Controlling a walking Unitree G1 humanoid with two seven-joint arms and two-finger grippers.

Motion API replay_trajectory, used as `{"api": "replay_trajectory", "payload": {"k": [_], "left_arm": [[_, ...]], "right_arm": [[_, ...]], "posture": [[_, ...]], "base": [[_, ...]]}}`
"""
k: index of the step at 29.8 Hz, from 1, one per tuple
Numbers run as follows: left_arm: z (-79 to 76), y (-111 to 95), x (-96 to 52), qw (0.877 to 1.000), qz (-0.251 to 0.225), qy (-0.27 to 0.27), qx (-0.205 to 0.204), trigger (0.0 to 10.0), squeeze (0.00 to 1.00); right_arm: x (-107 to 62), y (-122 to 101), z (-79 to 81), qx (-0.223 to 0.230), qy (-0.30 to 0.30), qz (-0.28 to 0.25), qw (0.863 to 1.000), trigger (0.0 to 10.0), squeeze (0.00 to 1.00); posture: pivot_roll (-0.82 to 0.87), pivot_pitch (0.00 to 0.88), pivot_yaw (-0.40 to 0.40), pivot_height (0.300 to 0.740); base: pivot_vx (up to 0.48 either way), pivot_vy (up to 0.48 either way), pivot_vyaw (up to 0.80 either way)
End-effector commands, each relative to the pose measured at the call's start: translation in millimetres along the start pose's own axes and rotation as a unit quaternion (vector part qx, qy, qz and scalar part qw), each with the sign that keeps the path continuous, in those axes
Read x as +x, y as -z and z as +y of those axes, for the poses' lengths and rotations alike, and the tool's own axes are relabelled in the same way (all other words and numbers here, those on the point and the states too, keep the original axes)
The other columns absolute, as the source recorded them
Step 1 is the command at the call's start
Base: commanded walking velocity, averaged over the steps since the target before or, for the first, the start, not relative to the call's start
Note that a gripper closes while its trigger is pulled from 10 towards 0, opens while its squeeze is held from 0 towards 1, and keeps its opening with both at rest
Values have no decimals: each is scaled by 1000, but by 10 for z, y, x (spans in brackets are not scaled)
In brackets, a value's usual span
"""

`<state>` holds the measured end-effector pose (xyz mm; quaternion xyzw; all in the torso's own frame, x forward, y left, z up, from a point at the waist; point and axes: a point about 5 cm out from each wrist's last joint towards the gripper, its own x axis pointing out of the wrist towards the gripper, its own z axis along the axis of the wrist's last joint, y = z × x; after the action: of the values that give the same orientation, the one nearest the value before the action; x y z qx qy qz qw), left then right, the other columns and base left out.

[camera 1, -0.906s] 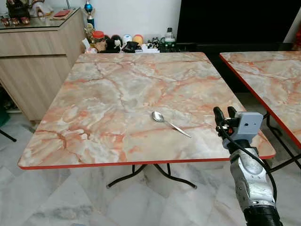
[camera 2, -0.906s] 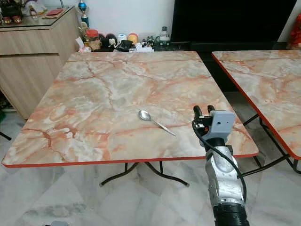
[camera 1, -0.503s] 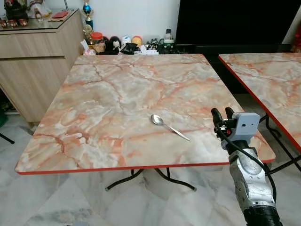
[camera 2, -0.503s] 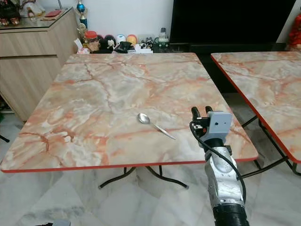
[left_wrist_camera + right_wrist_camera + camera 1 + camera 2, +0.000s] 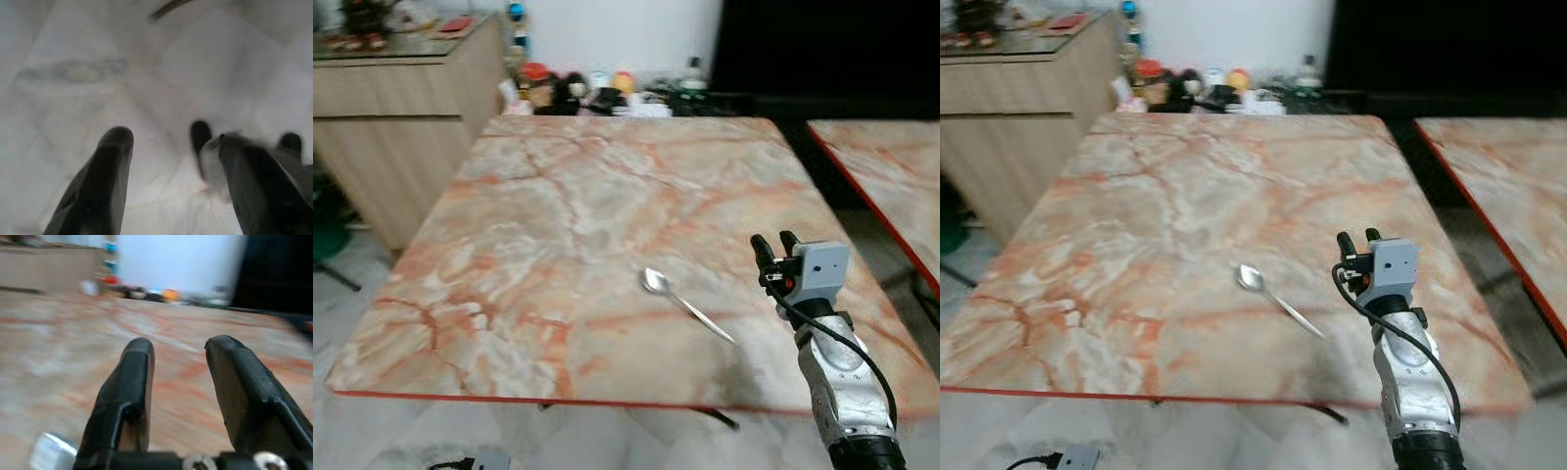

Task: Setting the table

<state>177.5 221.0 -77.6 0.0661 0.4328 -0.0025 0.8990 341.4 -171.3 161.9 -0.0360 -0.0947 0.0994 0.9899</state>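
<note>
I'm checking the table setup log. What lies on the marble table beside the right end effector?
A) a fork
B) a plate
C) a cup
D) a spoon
D: a metal spoon lies flat on the marble table, just left of the raised, empty right end effector.

One spoon [image 5: 656, 283] lies on one of two marble tables [image 5: 538, 206], the second table [image 5: 891, 166] beside it. One wooden cabinet [image 5: 401, 117] stands behind.

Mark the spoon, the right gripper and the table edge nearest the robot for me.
spoon [image 5: 655, 282], left eye view, on its bowl.
right gripper [image 5: 773, 242], left eye view, midway between the fingertips.
table [image 5: 1087, 395], right eye view, on the red near edge.
</note>
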Motion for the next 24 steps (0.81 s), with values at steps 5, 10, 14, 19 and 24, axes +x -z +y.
{"api": "replay_trajectory", "payload": {"k": [5,10,14,19,24], "left_arm": [[-31,30,-2,1000,6,4,0,10000,0],[-31,32,-3,1000,7,5,-1,10000,0],[-32,34,-4,1000,7,6,-1,10000,0],[-29,34,-5,1000,7,9,0,10000,0],[-28,41,-7,1000,9,11,2,10000,0]], "right_arm": [[-64,96,28,3,-37,32,999,10000,0],[-89,188,105,1,-79,70,994,10000,0],[-152,261,180,-1,-144,110,983,10000,0],[-238,268,30,-20,-153,176,972,10000,0],[-349,236,-86,-36,-172,213,961,10000,0]], "posture": [[21,95,11,740],[23,97,11,740],[20,100,12,740],[15,108,13,740],[11,112,16,740]], "base": [[0,0,0],[0,0,0],[0,0,0],[0,0,0],[0,0,0]]}}
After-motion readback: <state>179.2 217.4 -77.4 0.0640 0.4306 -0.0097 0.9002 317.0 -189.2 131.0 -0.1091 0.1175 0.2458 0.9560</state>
